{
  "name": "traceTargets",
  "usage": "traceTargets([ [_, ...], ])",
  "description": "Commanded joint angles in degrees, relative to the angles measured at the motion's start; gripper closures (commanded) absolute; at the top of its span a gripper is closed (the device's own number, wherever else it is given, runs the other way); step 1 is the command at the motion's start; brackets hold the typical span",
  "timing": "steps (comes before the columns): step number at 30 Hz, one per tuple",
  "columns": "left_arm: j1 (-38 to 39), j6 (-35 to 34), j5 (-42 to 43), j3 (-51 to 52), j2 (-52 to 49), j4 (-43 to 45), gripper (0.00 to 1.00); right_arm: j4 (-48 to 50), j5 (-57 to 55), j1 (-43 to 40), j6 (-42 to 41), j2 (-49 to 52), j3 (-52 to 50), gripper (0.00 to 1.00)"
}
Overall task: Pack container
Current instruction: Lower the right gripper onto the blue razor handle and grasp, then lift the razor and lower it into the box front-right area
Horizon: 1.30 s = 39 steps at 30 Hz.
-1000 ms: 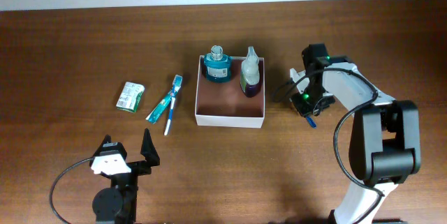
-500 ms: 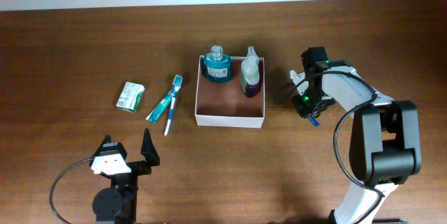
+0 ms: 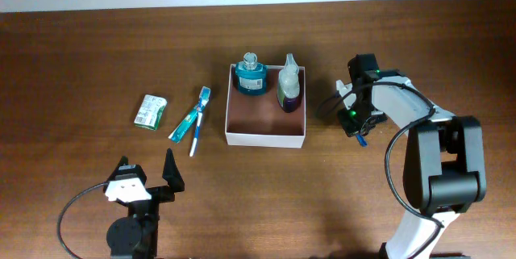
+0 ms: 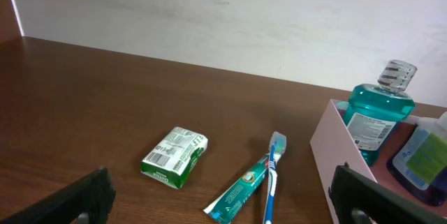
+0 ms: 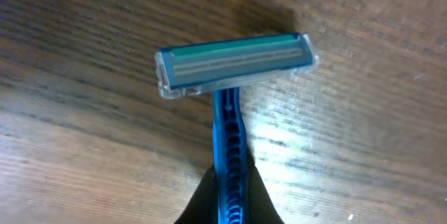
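The container [image 3: 265, 135] is a square white box with a reddish-brown inside at the table's middle; its white wall also shows in the left wrist view [image 4: 342, 144]. A teal mouthwash bottle [image 3: 251, 75] and a purple-and-clear bottle [image 3: 289, 85] stand in its far part. My right gripper [image 3: 358, 132] is shut on a blue razor [image 5: 229, 77] just above the wood, right of the container. A toothbrush [image 3: 196, 130], a toothpaste tube [image 3: 187, 119] and a green-and-white packet [image 3: 150, 111] lie left of the container. My left gripper [image 3: 147, 180] is open and empty near the front edge.
A pale wall [image 4: 230, 15] runs behind the table's far edge. The right arm's white body [image 3: 419, 130] stretches from the front right toward the razor.
The right gripper with the razor has shifted slightly downward and leftward, then held still. The left arm has not moved.
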State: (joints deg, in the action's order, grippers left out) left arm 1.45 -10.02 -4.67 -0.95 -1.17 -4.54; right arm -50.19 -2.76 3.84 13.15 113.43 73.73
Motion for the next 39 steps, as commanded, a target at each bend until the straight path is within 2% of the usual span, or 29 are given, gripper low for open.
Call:
traceTargets([
  [1,-0.2,1.1,0.6,0.4,0.4,0.2,0.01,-2.0,0.8,-0.1,-4.0,0.2,3.4,0.96],
  [6,-0.2,1.1,0.6,0.4,0.4,0.2,0.01,-7.8,2.3,-0.1,-7.1,-1.2,10.6,0.96],
  [16,-0.2,1.1,0.6,0.4,0.4,0.2,0.01,-22.9,14.2,0.0,-7.1,-8.2,23.5,0.96],
  [27,-0.2,1.1,0.6,0.4,0.4,0.2,0.01,-24.9,20.6,1.5,-6.9,-20.9,23.6,0.96],
  [32,-0.2,1.1,0.6,0.4,0.4,0.2,0.01,-23.6,20.5,7.6,-2.9,-22.9,23.6,0.96],
  [39,-0.2,1.1,0.6,0.4,0.4,0.2,0.01,-16.0,18.1,20.2,2.1,-21.3,23.6,0.96],
])
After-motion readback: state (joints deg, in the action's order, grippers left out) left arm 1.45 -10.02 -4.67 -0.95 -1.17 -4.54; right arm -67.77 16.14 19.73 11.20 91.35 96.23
